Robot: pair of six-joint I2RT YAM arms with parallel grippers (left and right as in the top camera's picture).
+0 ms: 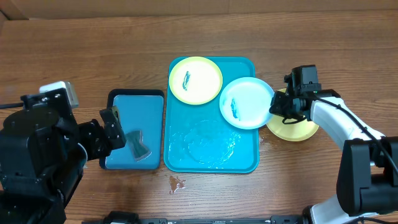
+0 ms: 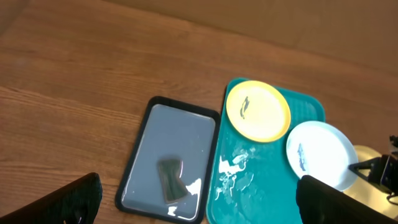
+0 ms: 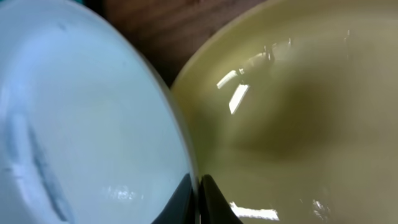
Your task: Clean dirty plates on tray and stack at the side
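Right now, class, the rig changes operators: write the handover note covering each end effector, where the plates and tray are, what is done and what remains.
Left end effector: open, empty, hovering by the small tray with the sponge.
Right end effector: appears shut on the right rim of the pale plate, which overhangs the teal tray on its right edge.
Plates: a smeared yellow-green plate sits at the tray's far left corner; another yellow-green plate lies on the table right of the tray, no smear visible.
Done: one plate at the side.
Left: clean both smeared plates, stack them there.

White-black left arm [image 1: 37, 146], white-black right arm [image 1: 339, 118]
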